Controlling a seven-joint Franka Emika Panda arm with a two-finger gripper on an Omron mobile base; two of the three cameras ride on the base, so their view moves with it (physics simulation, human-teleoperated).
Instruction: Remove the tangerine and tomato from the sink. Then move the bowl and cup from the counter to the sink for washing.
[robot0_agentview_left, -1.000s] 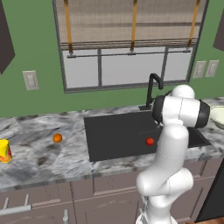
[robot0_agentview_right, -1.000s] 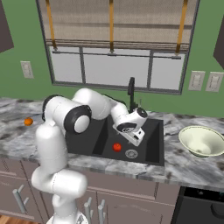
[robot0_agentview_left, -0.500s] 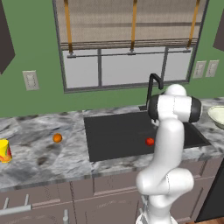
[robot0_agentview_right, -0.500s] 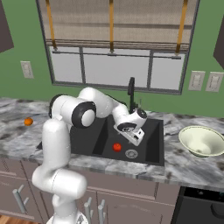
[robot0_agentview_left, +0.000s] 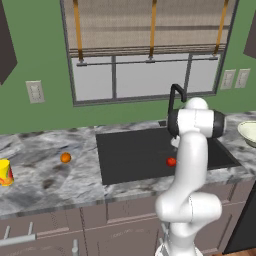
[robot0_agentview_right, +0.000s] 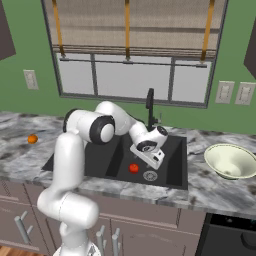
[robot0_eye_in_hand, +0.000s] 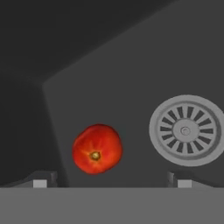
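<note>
Gripper spread wide open with nothing held, hung low over the tomato in the sink, drain just beside it, tangerine parked on the counter.

My kitchen wall, window and cabinets.
Ahead of me a green wall holds a wide window with a half-lowered woven blind. White outlet plates flank it, dark upper cabinets sit at both edges, and brown base cabinets with metal handles stand below.
</note>
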